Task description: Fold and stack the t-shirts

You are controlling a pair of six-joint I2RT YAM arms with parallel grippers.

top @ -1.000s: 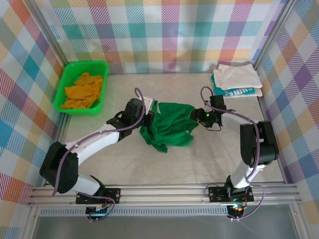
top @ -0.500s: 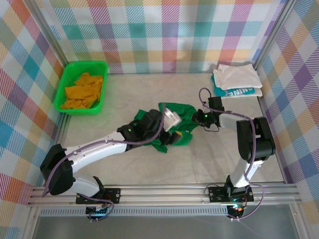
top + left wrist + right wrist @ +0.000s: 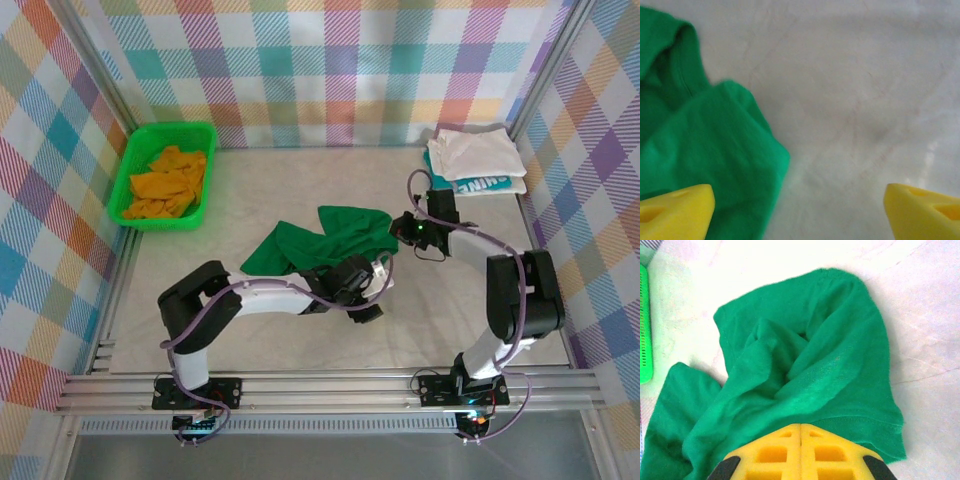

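Observation:
The dark green t-shirt (image 3: 318, 243) lies crumpled in a band across the middle of the table. My right gripper (image 3: 398, 228) is at its right end, shut on the hem; in the right wrist view the yellow fingers (image 3: 801, 442) are pressed together over the green cloth (image 3: 805, 365). Just near of the shirt, my left gripper (image 3: 372, 292) hangs open over bare table, its yellow fingertips (image 3: 675, 210) wide apart with a fold of the shirt (image 3: 705, 145) beside the left one. The orange t-shirt (image 3: 168, 182) lies in the basket. A folded white t-shirt (image 3: 475, 152) sits on the teal one (image 3: 492, 185) at the back right.
The bright green plastic basket (image 3: 135, 150) stands at the back left corner. Checked walls close the table on three sides. The left arm's forearm (image 3: 270, 293) lies low along the shirt's near edge. Bare tabletop (image 3: 450, 300) lies in front and to the right.
My left gripper has let go of the green shirt, opened, and swung right and toward the near side. The shirt has dropped and spread leftward. My right gripper has shut on the hem.

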